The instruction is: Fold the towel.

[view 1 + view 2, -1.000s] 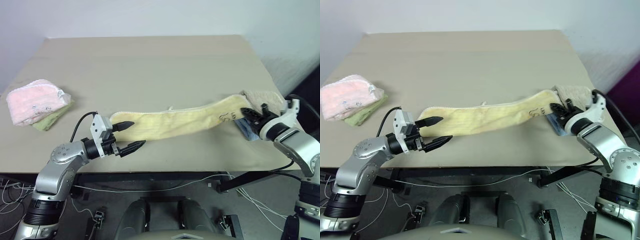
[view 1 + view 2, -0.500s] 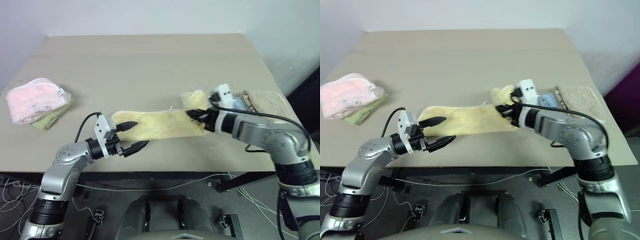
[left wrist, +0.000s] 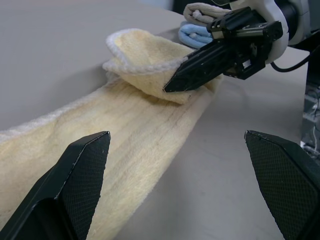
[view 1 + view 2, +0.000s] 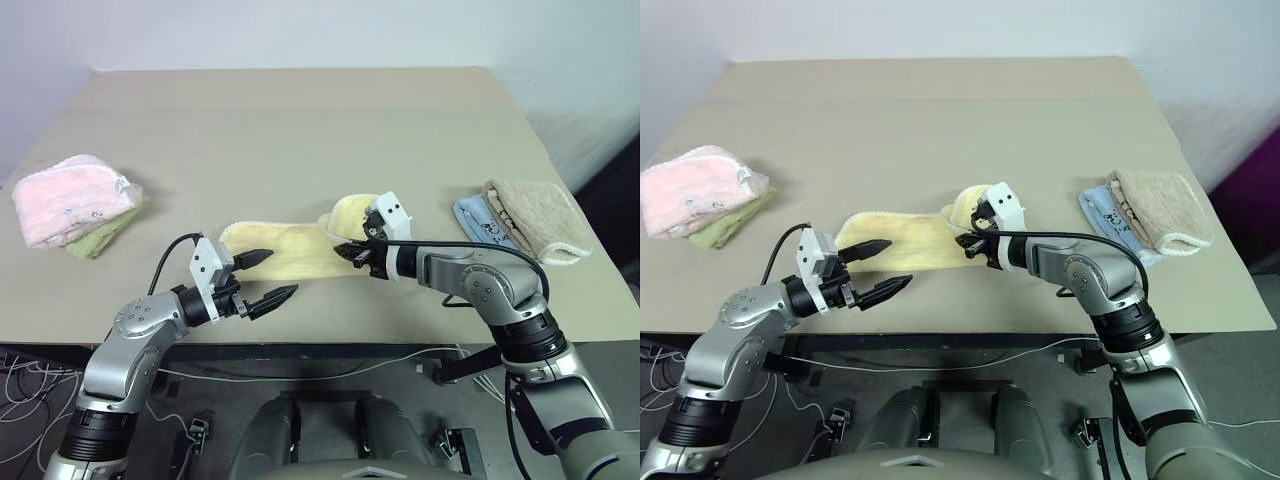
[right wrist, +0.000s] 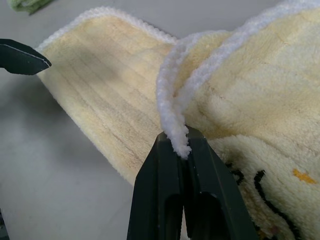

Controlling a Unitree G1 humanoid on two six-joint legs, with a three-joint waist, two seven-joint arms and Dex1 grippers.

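My right gripper (image 4: 345,251) has its fingers pinched shut on the whitish stitched edge of the pale yellow towel (image 4: 290,252), holding that end doubled back over the strip. My left gripper (image 4: 272,276) hangs with its fingers spread wide and empty at the towel's other end, one fingertip over the cloth, the other just off its near edge.

The towel lies on the table (image 4: 300,130) in the lower middle of the head view, left of centre. It is soft, light ribbed terry — it will sag and drape wherever it is not held, and I judge it grips well without slipping. The stitched hem at a corner is the firmest hold.

Its long axis runs left to right across the frame, the flat end pointing lower left toward my open fingers, the lifted end curling up at centre.
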